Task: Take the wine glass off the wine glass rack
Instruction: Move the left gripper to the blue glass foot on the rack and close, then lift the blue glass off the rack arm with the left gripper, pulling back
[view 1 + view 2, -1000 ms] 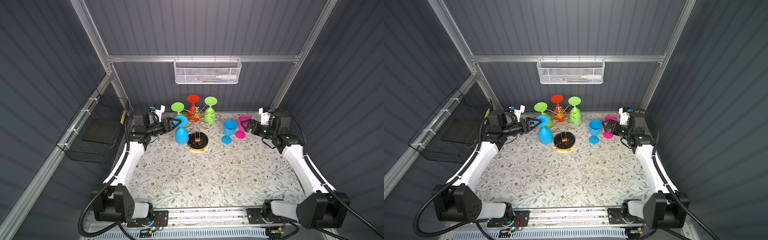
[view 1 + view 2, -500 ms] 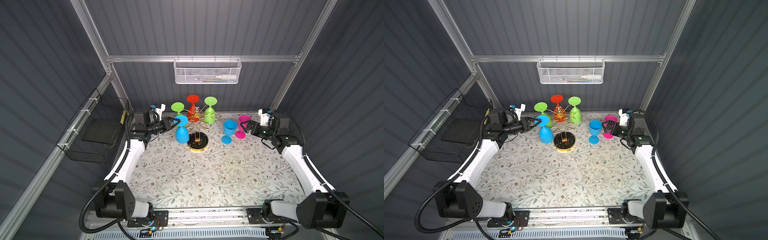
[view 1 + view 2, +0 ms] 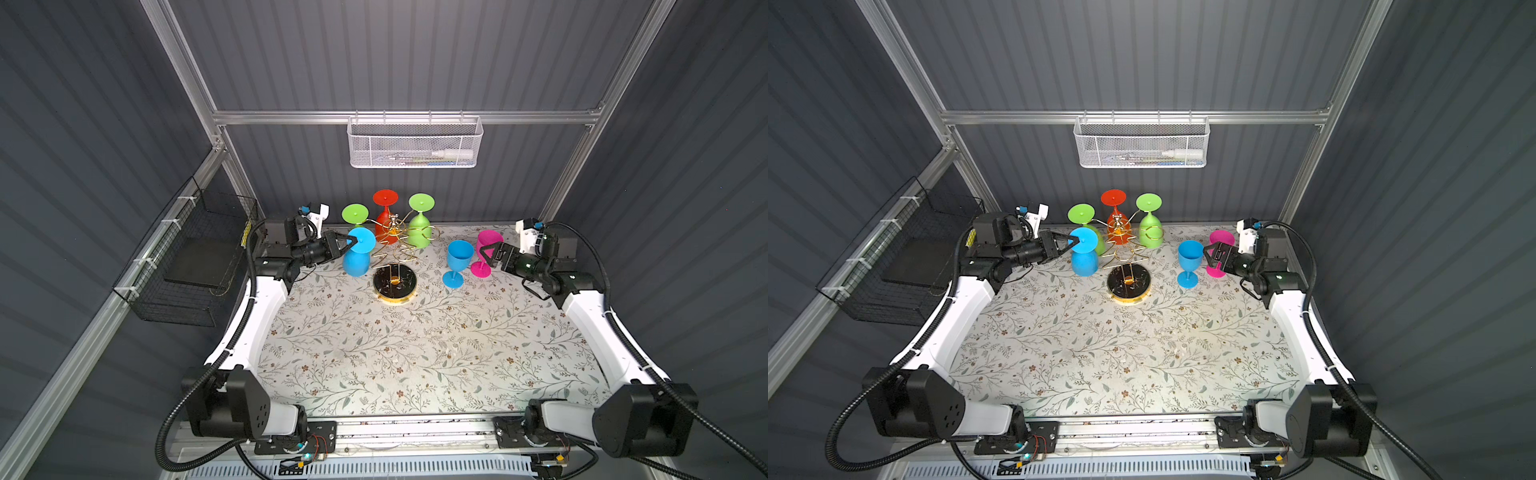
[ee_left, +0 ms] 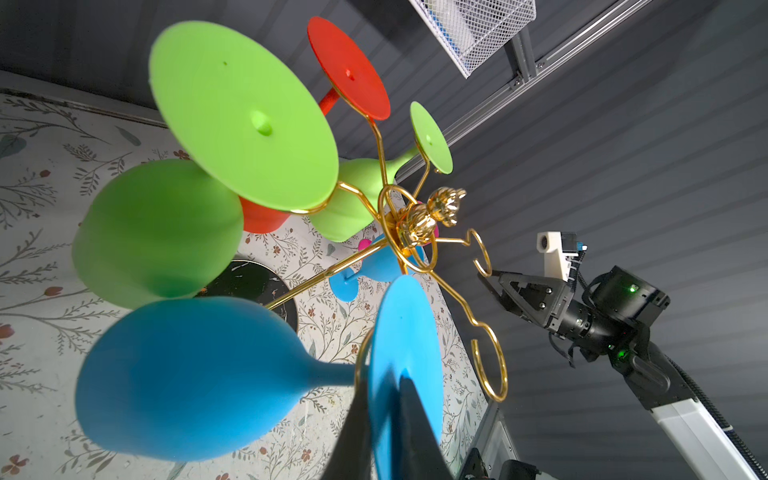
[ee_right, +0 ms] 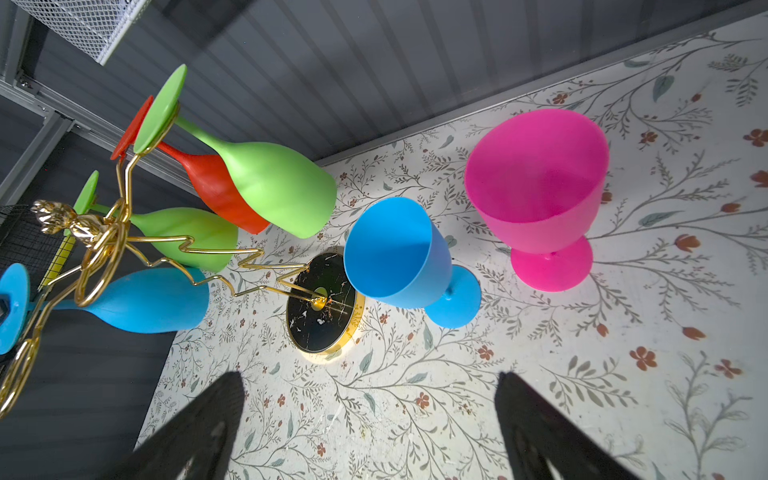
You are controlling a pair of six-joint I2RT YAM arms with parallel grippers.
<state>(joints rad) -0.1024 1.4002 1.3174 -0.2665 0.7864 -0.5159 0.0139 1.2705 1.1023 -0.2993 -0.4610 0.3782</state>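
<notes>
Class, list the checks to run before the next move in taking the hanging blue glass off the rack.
1. Grip of left claw on foot of hanging blue glass, shut: ok.
2. Stem out of the ring of the rack: not ok, hooked in it.
3. Right claw open, empty: ok.
4. Gap to neighbouring green glass: cannot tell.
5. Rack base flat on table: ok.

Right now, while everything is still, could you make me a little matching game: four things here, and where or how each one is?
Things:
1. hanging blue glass
2. pink glass
3. red glass
4. right gripper

States:
a. upright on the table
b. open, holding nothing
c. upside down at the back of the wine glass rack
d. foot pinched by the left gripper

Pairs: 1-d, 2-a, 3-c, 4-b
</notes>
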